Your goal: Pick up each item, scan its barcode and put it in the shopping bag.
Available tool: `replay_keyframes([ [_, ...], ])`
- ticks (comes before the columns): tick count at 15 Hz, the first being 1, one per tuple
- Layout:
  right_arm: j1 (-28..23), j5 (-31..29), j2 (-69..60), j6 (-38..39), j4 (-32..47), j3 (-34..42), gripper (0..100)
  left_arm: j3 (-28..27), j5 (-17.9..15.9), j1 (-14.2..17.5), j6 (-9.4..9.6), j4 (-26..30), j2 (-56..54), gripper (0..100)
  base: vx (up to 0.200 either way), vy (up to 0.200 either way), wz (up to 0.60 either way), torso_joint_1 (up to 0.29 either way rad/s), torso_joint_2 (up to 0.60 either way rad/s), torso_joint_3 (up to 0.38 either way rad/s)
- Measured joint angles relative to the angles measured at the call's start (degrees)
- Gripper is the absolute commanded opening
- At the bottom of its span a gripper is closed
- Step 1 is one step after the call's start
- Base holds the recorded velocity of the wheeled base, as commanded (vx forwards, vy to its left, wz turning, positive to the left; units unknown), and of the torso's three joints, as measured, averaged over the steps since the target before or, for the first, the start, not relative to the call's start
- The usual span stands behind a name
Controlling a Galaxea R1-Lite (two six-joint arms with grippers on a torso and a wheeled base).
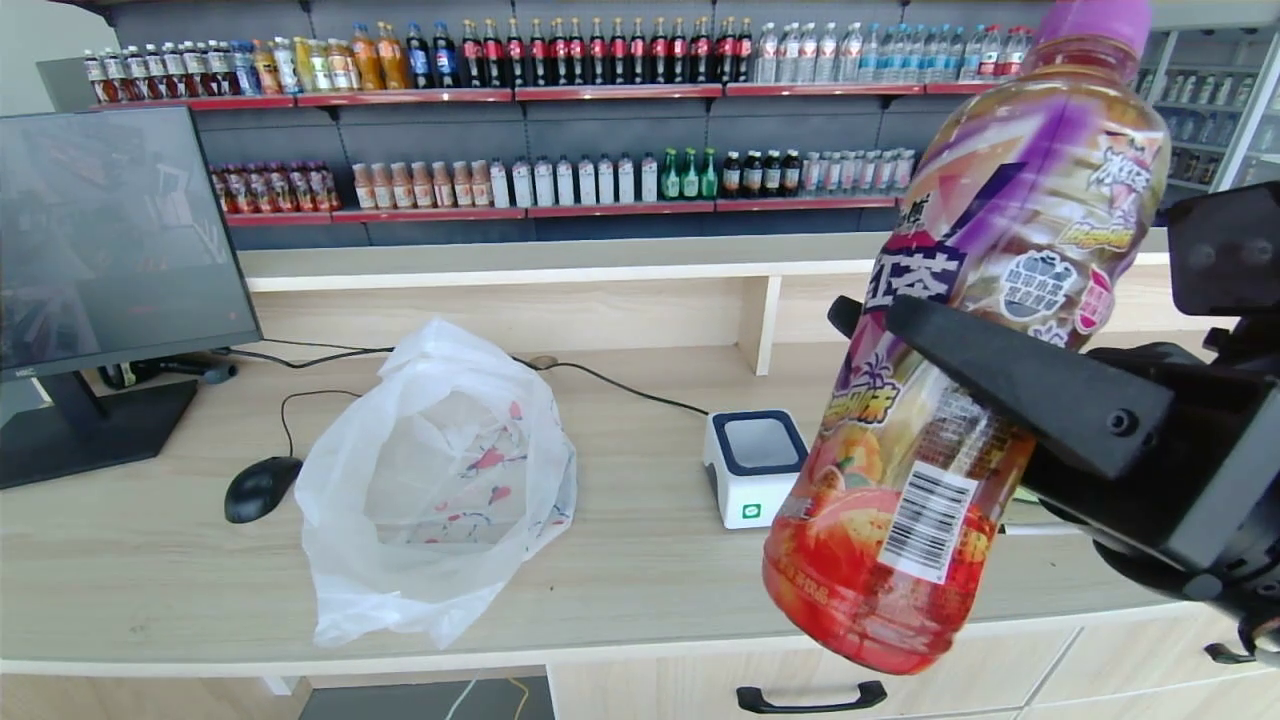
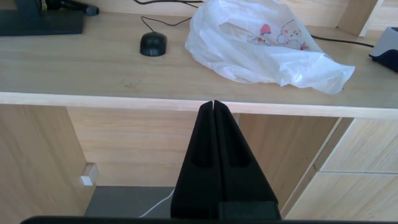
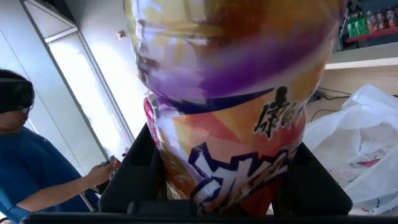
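My right arm is high at the right side, and the right fingers [image 1: 1010, 375] are clamped on the middle of the bottle [image 1: 1010, 200]. It is tilted in the air above the bench [image 1: 640, 570] front edge, cap up, near the scanner [image 1: 755, 465]. The left fingers [image 2: 202, 155] are pressed together on nothing, low before the bench front. The label is purple and orange with fruit pictures and Chinese writing; its barcode [image 1: 927, 520] faces the head camera. The shopping bag [image 1: 440, 480] lies well apart.
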State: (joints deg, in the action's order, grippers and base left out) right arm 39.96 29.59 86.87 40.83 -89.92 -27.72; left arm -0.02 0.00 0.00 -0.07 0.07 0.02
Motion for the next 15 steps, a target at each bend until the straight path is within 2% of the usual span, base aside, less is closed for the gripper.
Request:
replay_keyframes([
  [3, 0.4, 1.6, 0.7, 0.0, 0.0, -0.6, 0, 0.0, 0.0, 0.0, 0.0, 0.0, 0.0, 0, 0.0, 0.0, 0.0, 0.0, 0.0, 0.0],
  [15, 0.5, 2.1, 1.5, -0.3, 0.0, -1.2, 0, 0.0, 0.0, 0.0, 0.02, 0.0, 0.0, 0, 0.0, 0.0, 0.0, 0.0, 0.0, 0.0],
])
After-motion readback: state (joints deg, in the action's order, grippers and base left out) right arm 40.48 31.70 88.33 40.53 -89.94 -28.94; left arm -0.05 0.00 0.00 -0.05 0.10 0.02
